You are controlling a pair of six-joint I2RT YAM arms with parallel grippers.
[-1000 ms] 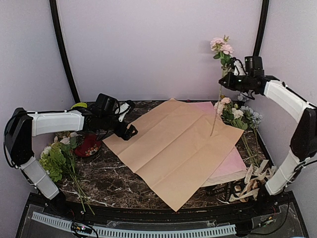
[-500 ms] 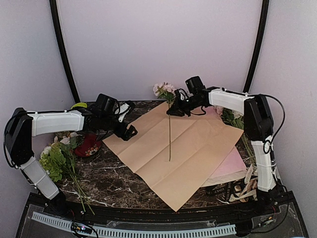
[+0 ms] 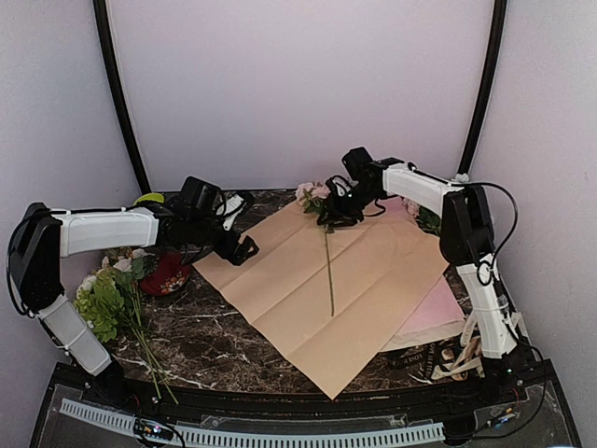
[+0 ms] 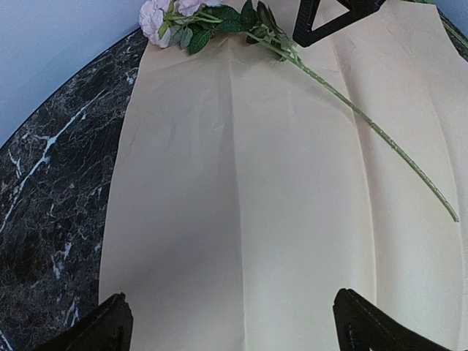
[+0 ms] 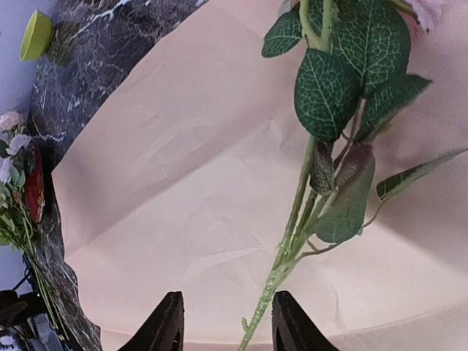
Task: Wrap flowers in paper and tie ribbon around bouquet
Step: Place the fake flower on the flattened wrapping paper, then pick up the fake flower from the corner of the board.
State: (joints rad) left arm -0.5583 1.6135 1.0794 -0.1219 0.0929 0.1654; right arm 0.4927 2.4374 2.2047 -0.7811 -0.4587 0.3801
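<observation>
We start with the dark marble surface (image 3: 215,345), which carries everything. Most of its middle is covered by a creased tan kraft sheet (image 3: 280,280) lying at an angle, one corner toward the near edge. A pink sheet (image 3: 438,317) lies under it and shows along the right side.

The left arm reaches across from the left. The left hand (image 3: 244,224) hangs just above the tan sheet's left corner, its fingers spread wide and holding nothing. The right arm bends over the far side of the surface. The right hand (image 5: 228,318) is low over the far part of the tan sheet, its fingers apart. A stem runs between them and we see no pinch on it.

That stem belongs to a pink-blossomed sprig (image 3: 328,271) lying flat on the tan sheet. Its blossoms are at the far edge and its thin stem points toward the near side.

A leafy green bunch with pale blossoms (image 3: 104,303) lies at the left edge of the surface, stems toward us. Of the flowers (image 3: 429,222) only a little shows, at the far right behind the right arm, touched by neither hand.

At the near right corner a cream-beige ribbon (image 3: 471,350) lies in loose loops. Just beside it the black ribbon (image 3: 418,358) with pale lettering rests on the surface, close to the pink sheet's edge.

A dark red object (image 3: 168,273) sits under the left arm, and a small yellow-green cap (image 3: 149,198) sits at the far left.
</observation>
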